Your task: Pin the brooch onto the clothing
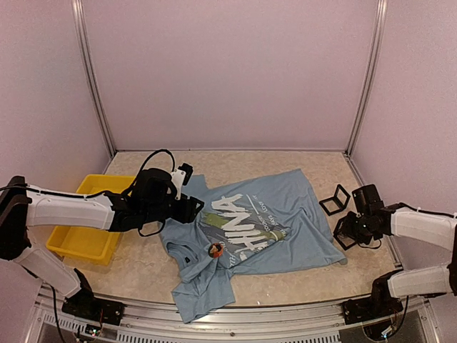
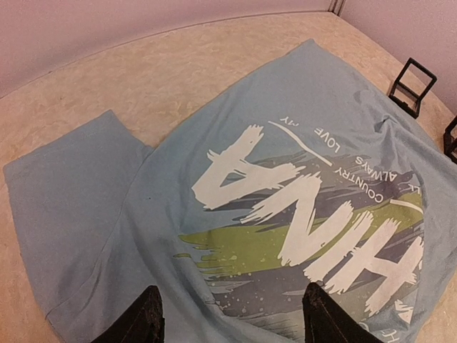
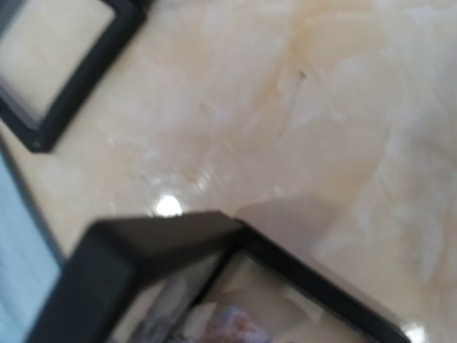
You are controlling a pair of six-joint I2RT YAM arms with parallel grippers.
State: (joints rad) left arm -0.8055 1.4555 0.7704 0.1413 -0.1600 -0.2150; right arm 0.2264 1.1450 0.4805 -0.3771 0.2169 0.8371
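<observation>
The light blue T-shirt with white "CHINA" lettering lies flat in the middle of the table. It fills the left wrist view. A small round brooch sits on the shirt near the collar, toward the near edge. My left gripper hovers over the shirt's left shoulder. Its jaws are part open and empty. My right gripper is low at the shirt's right, at a black frame box. That box shows at the bottom of the blurred right wrist view. My right fingers do not show.
A yellow bin stands at the left behind my left arm. A second open black frame box stands right of the shirt and shows in both wrist views. Walls close in the back and sides.
</observation>
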